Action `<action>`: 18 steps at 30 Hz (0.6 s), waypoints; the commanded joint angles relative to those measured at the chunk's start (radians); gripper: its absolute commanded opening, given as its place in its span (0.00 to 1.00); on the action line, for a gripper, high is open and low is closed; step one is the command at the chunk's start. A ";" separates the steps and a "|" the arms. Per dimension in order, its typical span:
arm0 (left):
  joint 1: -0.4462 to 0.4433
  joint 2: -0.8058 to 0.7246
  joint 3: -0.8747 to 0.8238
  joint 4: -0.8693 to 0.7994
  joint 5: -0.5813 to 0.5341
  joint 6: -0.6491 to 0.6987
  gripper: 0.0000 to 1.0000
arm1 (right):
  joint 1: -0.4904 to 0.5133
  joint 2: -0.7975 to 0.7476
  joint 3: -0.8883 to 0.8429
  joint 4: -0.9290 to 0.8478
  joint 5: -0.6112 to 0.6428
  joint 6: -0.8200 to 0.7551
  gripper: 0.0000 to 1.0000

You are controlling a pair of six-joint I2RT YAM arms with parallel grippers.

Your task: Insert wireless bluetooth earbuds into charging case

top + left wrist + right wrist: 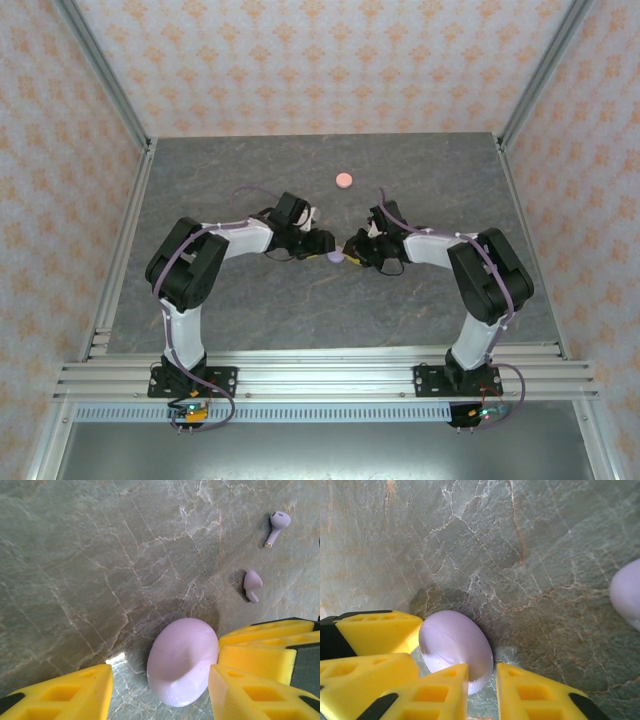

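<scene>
1. We see the table [75, 555] as smooth, veined stone-look with a faint sheen.
2. The lilac case [182, 660] looks to us like glossy, smooth plastic.
3. The earbuds [252, 585] at upper right look like smooth satin plastic.
4. The yellow fingers [65, 695] look like matt plastic.
5. The rails [320, 375] across the bottom of the top view look like ribbed bare metal.

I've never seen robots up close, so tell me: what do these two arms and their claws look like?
Both the left arm and right arm have white tubular links, bulky black joints and purple cables running along them. Their fingers are yellow wedges with rectangular cut-outs.
</scene>
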 commanded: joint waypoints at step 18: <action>-0.017 0.036 -0.016 0.101 0.083 -0.076 0.51 | -0.004 0.027 -0.011 0.002 0.010 -0.022 0.20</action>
